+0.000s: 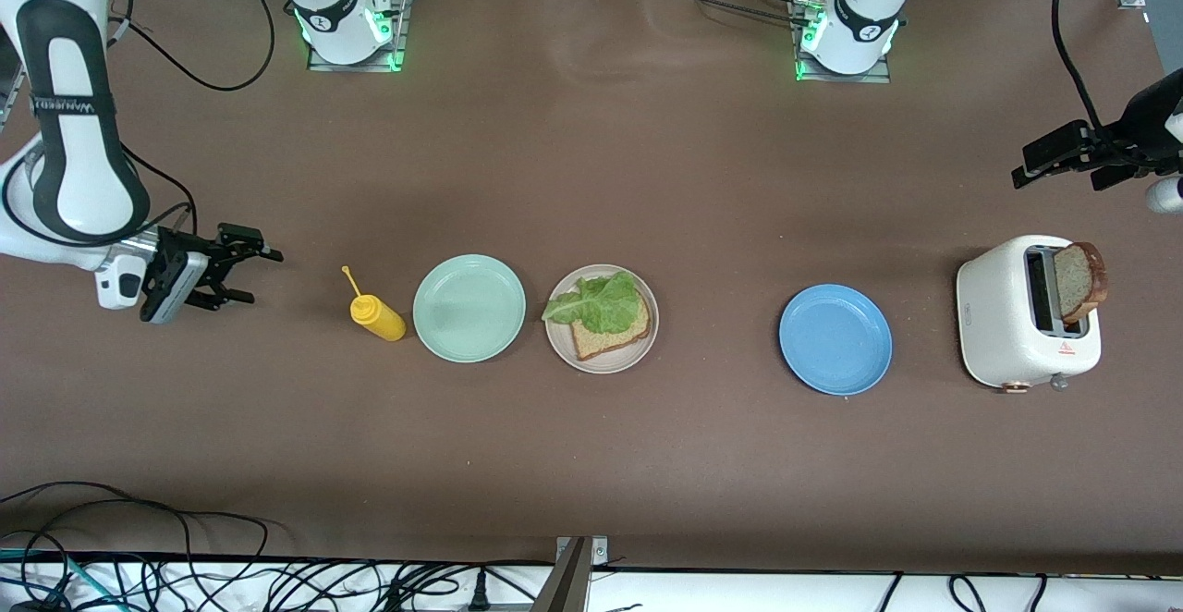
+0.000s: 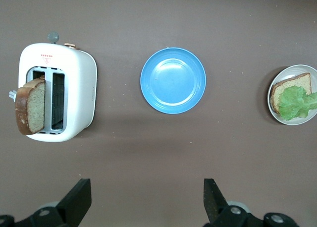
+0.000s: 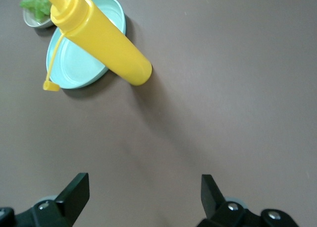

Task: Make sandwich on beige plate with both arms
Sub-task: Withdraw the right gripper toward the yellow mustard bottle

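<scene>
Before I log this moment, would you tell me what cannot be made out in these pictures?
- Lower part of the toast slice: sunk in the toaster slot, front and left wrist views.
- Most of the toast on the beige plate: covered by the lettuce leaf.
- Left gripper: the arm carrying it is cut by the front view's edge.
- Toaster label: too small to read.

Beige plate (image 1: 558, 339) flat on worktop, well apart from both hands. Brown toast slice (image 1: 615, 333) on it, green lettuce leaf (image 1: 596, 302) on top. Second toast slice (image 1: 1079, 281) upright in toaster (image 1: 1003, 316), near left hand (image 1: 1063, 157).
</scene>
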`<state>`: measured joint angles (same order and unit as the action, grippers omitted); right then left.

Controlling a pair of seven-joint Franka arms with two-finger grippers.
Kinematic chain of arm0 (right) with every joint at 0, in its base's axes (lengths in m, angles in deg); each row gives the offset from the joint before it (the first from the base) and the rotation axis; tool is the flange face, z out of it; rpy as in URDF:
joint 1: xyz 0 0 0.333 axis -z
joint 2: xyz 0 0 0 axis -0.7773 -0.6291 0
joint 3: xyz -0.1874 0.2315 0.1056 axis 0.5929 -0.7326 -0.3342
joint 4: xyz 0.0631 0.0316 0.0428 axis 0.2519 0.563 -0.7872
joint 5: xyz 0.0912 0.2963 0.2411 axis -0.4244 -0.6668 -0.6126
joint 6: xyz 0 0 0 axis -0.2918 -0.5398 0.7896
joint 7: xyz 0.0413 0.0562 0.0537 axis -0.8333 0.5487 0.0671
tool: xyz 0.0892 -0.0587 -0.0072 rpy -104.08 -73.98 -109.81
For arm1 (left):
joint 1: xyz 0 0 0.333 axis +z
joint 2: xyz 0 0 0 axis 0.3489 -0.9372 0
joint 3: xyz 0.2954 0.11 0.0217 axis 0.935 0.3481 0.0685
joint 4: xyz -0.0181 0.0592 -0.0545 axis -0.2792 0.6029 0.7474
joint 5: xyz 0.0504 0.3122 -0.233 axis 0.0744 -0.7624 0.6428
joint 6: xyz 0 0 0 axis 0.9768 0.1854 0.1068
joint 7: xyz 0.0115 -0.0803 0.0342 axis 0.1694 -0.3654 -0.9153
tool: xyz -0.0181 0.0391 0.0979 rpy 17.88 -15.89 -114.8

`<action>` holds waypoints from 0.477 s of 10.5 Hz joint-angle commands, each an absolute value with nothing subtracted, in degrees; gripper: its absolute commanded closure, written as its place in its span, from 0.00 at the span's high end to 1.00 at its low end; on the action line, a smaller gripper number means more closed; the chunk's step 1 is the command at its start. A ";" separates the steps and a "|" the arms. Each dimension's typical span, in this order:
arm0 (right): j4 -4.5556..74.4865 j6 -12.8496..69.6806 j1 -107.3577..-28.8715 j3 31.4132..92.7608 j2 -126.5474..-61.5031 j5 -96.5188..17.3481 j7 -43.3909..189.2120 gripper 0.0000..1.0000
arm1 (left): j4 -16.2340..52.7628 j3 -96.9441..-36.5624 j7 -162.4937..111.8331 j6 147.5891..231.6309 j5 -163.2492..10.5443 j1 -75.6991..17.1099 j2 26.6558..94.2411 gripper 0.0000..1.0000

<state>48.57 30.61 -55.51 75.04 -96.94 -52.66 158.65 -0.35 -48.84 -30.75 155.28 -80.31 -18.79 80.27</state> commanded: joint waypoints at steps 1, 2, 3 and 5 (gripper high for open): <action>47.74 31.01 -54.36 73.78 -100.61 -61.86 173.03 1.00 | -1.82 -49.57 -33.18 154.98 -81.91 -18.22 79.83 1.00; 47.74 30.92 -54.36 73.60 -101.58 -64.50 178.22 1.00 | -1.82 -49.66 -34.58 154.98 -82.70 -18.22 79.83 1.00; 47.65 30.48 -54.36 73.43 -102.37 -67.75 183.66 1.00 | -2.78 -49.57 -34.85 154.98 -82.88 -18.22 79.74 1.00; 47.74 28.04 -54.36 71.94 -103.69 -75.21 192.90 1.00 | -3.49 -49.48 -34.77 154.98 -83.85 -18.22 79.65 1.00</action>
<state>48.51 30.18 -55.37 73.52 -102.55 -70.50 186.46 -1.54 -48.96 -33.36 155.32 -82.28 -18.79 80.27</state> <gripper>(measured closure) 0.000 0.000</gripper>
